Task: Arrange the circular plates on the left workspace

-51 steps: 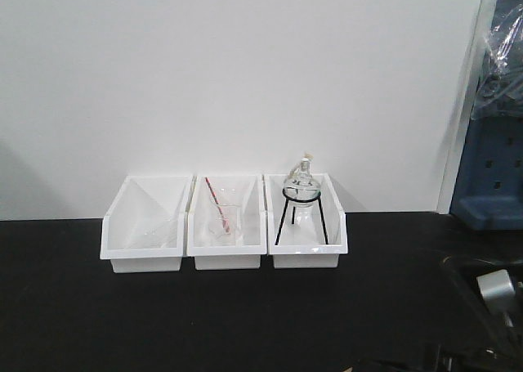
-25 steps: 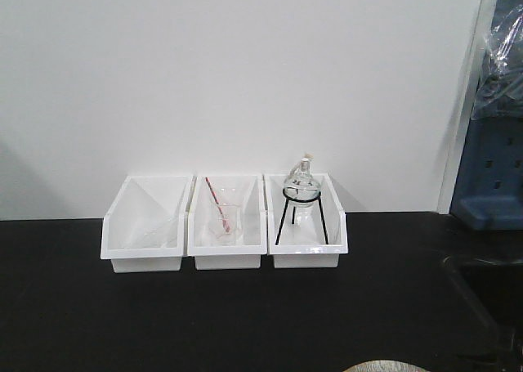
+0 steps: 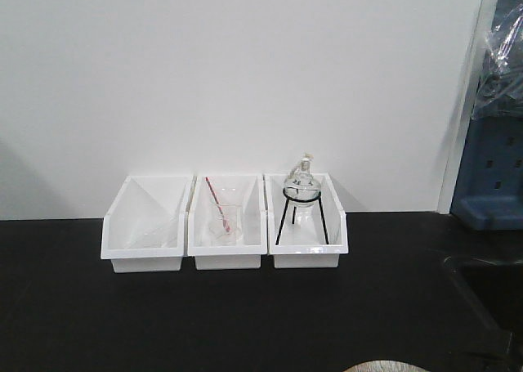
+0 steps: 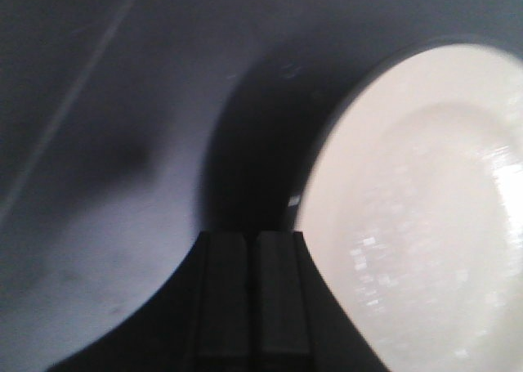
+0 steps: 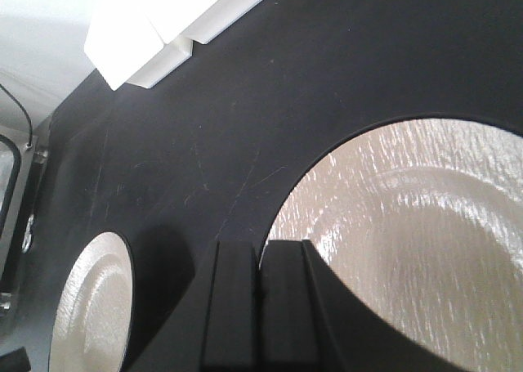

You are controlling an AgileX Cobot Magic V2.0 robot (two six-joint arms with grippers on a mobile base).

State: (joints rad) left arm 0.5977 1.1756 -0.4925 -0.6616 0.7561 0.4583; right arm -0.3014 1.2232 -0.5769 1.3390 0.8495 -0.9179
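Gone from the counter's (image 3: 82,323) right front corner is the grey metal arm part that showed there a second ago. A beige sliver of a circular plate (image 3: 384,368) has come into the bottom of the front view instead, and that view has barely changed in the last half second. The left gripper (image 4: 252,241) has its fingers pressed together with nothing between them, and a plate (image 4: 417,217) lies just beside it on the right. That view is blurred, so I cannot tell whether they touch. The right gripper (image 5: 261,249) is likewise closed and empty, with a plate (image 5: 409,233) close at its right and the second plate (image 5: 94,307) well apart at lower left, both flat on the black top. Three white bins (image 3: 225,225) stand in a row at the counter's back edge against the wall, the middle one holding a beaker (image 3: 225,223) and the right one a round flask (image 3: 301,184) on a black tripod. The sink recess (image 3: 490,282) cuts into the right edge. Bare black top stretches between the bins and the plates.
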